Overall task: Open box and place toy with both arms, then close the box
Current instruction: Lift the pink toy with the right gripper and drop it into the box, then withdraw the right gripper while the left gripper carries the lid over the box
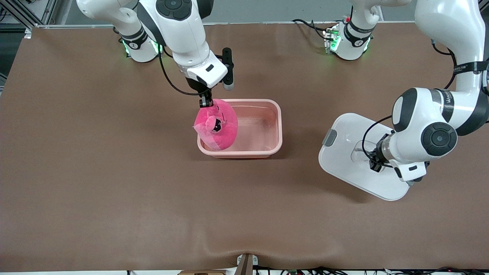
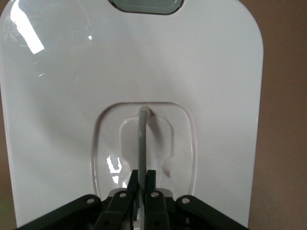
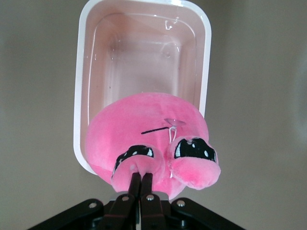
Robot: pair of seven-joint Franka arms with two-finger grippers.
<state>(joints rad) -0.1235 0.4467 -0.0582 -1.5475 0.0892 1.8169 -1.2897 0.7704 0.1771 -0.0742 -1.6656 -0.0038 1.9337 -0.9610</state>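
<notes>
While our right gripper (image 3: 140, 179), closed on the pink plush toy (image 1: 217, 124), hangs over the open pink tub (image 1: 263, 128), our left gripper (image 2: 141, 178) pinches the white lid's (image 1: 344, 152) handle (image 2: 142, 139).

You see two glossy white arms (image 1: 439, 114) with dark grey joint caps, looping black cables, green-lit bases (image 1: 139, 47) at the frame's top, and black grippers (image 1: 205, 100).
</notes>
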